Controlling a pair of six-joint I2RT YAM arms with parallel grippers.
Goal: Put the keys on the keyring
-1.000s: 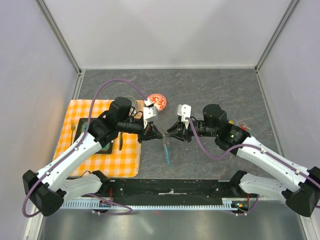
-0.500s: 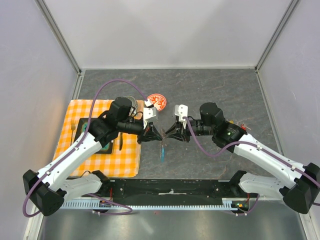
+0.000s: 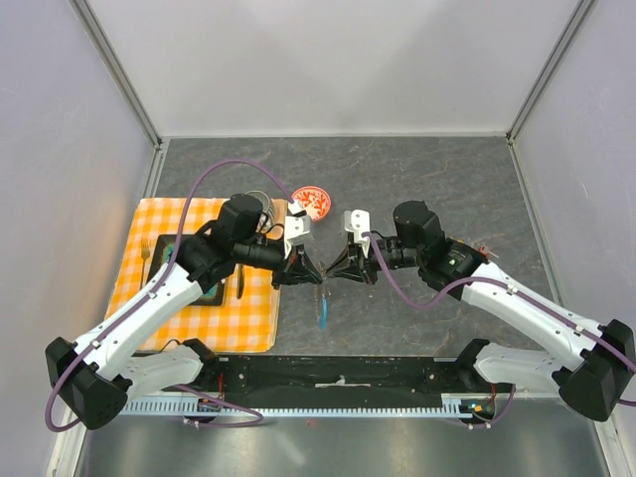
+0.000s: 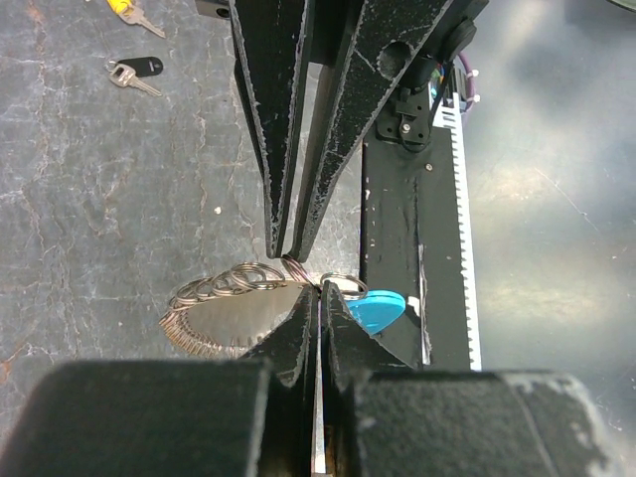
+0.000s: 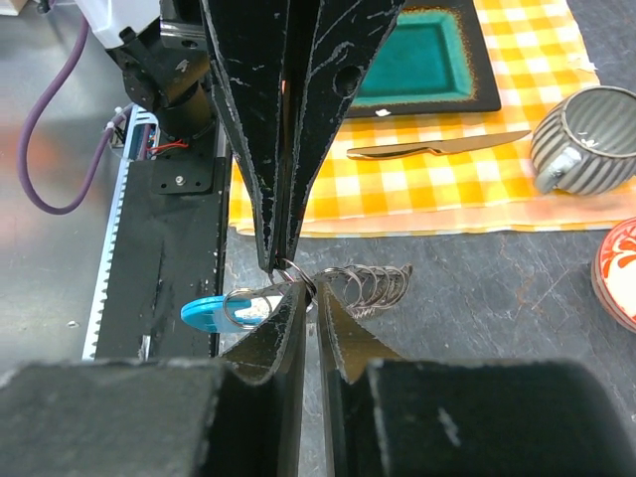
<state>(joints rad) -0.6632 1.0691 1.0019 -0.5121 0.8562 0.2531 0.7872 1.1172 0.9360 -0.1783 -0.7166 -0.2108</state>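
One keyring (image 4: 234, 308), one blue tag (image 4: 376, 310), held over the tabletop (image 3: 417, 179) between left gripper (image 4: 316, 296) and right gripper (image 5: 303, 290), both clamped on it. Two loose keys lie apart: black key (image 4: 136, 71), yellow key (image 4: 134, 12).

The keyring (image 4: 234, 310) is a loop of thin grey metal rings fanned in an arc. A bright blue crescent tag (image 4: 376, 310) hangs on its near side. The keyring hangs near centre, pinched at the tips of the left claw (image 4: 316, 296). The black-headed key (image 4: 137, 70) and yellow-headed key (image 4: 127, 8) lie flat on the desk (image 4: 99, 199), to the right.
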